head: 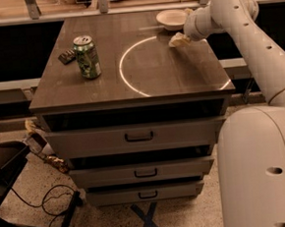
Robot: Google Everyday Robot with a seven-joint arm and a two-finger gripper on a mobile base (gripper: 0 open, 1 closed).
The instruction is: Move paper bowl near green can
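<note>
The paper bowl (pixel 172 19) is a shallow white round dish resting at the far right of the dark tabletop (pixel 130 82). The green can (pixel 87 57) stands upright near the left edge, silver top up. My gripper (pixel 178 40) hangs just over the tabletop at the right, a little in front of the bowl and apart from it, at the end of the white arm (pixel 244 33) that reaches in from the right. Nothing shows held in it.
A small dark flat object (pixel 66 56) lies just left of the can. A bright white arc (pixel 131 67) curves across the tabletop's middle. Below are three drawers (pixel 134 136). A black stand and cable sit on the floor at lower left.
</note>
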